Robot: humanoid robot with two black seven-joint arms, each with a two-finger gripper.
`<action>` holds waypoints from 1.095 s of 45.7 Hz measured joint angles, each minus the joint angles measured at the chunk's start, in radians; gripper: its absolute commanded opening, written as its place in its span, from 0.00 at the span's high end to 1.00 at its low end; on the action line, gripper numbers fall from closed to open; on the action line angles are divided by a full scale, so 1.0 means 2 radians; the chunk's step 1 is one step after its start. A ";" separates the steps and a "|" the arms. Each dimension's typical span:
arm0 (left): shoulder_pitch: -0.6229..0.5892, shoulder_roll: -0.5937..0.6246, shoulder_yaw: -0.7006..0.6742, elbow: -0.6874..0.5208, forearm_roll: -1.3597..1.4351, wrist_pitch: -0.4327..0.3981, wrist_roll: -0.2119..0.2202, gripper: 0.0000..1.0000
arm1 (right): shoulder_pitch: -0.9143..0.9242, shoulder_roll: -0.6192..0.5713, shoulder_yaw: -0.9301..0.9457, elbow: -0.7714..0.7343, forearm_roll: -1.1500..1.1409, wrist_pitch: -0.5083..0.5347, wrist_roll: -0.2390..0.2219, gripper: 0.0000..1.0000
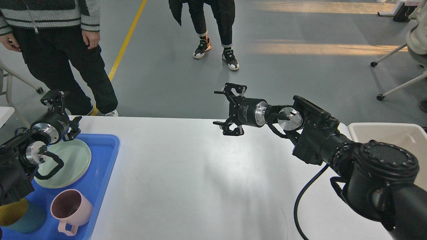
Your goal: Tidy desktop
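Head view puts the right gripper [226, 111] above the far edge of the desktop [200, 180], its two fingers spread wide with nothing between them, pointing left toward the blue tray [105, 160]. I judge it is held clear of the surface and level because it is crossing the table rather than reaching for anything; nothing lies under it. The left gripper [59, 110] hangs over the tray's far end, just above the rim of the pale green plate [71, 160]; its fingers look parted and empty, one up by the table edge and one down near the plate, likely parked there, free of the dishes.

The desktop itself, the wide white tabletop, fills the lower middle of the view to the right of the tray, and the stretch visible between the tray and the cream bin [390, 136] carries no loose item. The tray sits on the desktop's left end and holds the green plate toward its far side, a pink mug [70, 210] on the near side of the plate with its handle toward me, and a teal cup with a yellow inside [20, 216] to the mug's left (partly behind my left arm). The bin stands far right of the tray; its inside is mostly hidden by my right arm, so I cannot say what it holds
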 measured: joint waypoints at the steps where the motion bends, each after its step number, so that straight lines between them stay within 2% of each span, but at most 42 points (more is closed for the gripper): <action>1: 0.000 0.000 0.000 0.000 0.000 0.000 0.000 0.04 | -0.002 0.000 0.002 0.000 0.000 -0.001 0.000 0.00; 5: 0.000 0.000 0.000 0.000 0.000 0.000 0.000 0.04 | -0.010 0.004 0.005 0.000 0.000 -0.010 0.005 0.00; 8: 0.000 0.000 0.000 0.000 0.000 0.000 0.000 0.04 | -0.014 0.011 0.006 0.000 0.000 -0.029 0.024 0.00; 12: 0.000 0.000 0.000 0.000 0.000 0.000 0.000 0.04 | -0.024 0.018 0.006 0.002 0.000 -0.054 0.084 0.00; 16: 0.000 0.000 0.000 0.000 0.000 0.000 0.000 0.04 | -0.037 0.020 0.003 0.005 -0.004 -0.069 0.178 0.00; 18: 0.000 0.000 0.000 0.000 0.000 0.000 0.000 0.04 | -0.041 0.021 0.002 0.005 -0.006 -0.073 0.213 0.00; 20: -0.001 0.000 0.000 0.000 0.000 0.000 0.000 0.04 | -0.045 0.021 0.000 0.006 -0.008 -0.079 0.239 0.00; 22: -0.001 0.000 0.000 0.000 0.000 0.000 0.000 0.04 | -0.048 0.021 -0.001 0.007 -0.009 -0.088 0.251 0.00; 32: -0.001 0.000 0.000 0.000 0.000 0.000 0.000 0.04 | -0.057 0.022 -0.003 0.018 -0.034 -0.121 0.261 0.00; 40: -0.001 0.000 0.000 0.000 0.000 0.000 0.000 0.04 | -0.060 0.022 -0.003 0.026 -0.081 -0.130 0.261 0.00; 50: -0.001 0.000 0.000 0.000 0.000 0.000 0.000 0.04 | -0.060 0.022 -0.002 0.033 -0.087 -0.130 0.260 0.00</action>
